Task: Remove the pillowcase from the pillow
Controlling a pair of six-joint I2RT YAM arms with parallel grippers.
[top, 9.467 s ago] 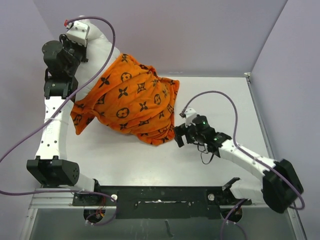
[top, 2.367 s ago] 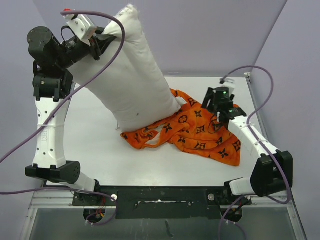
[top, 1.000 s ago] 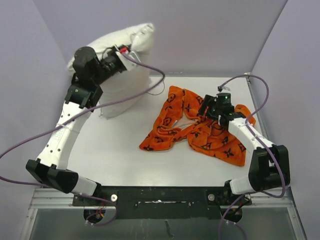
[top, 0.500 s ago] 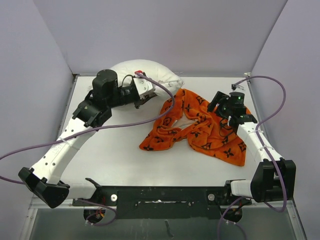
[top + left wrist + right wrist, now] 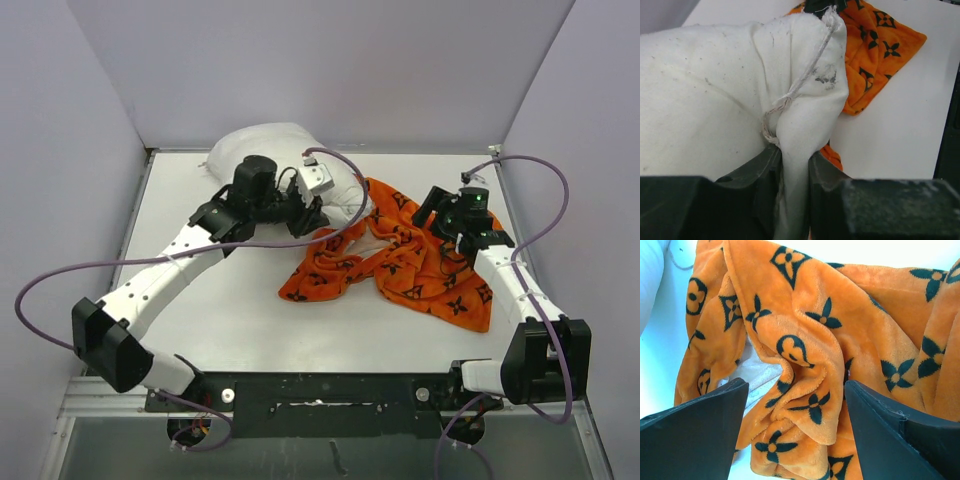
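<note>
Compared with half a second back, the left arm has swung a bit further toward the middle of the top view. The pillow [image 5: 262, 148], which was up in the air a second ago, is now lying at the back of the tabletop [image 5: 230, 320] with one corner held up. The pillowcase [image 5: 410, 265] hasn't budged, and the right arm is pretty much where it was.

Starting at the left hand [image 5: 792, 172]: its fingers [image 5: 762, 175] are pinched tight on a corner of the pillow, with white fabric squeezed in between them, clear as day in the left wrist view. A frayed bit of thread [image 5: 790, 97] runs up the seam of that corner. From there the pillow bulges away toward the upper left of that frame.

The right hand [image 5: 795, 387] is spread wide and has hold of nothing. It hangs just above the pillowcase, with crumpled orange folds showing between its two fingers. The pillowcase is completely off, lying in a rumpled heap right of centre in the top view, its upper-left edge right beside the pinched pillow corner.
</note>
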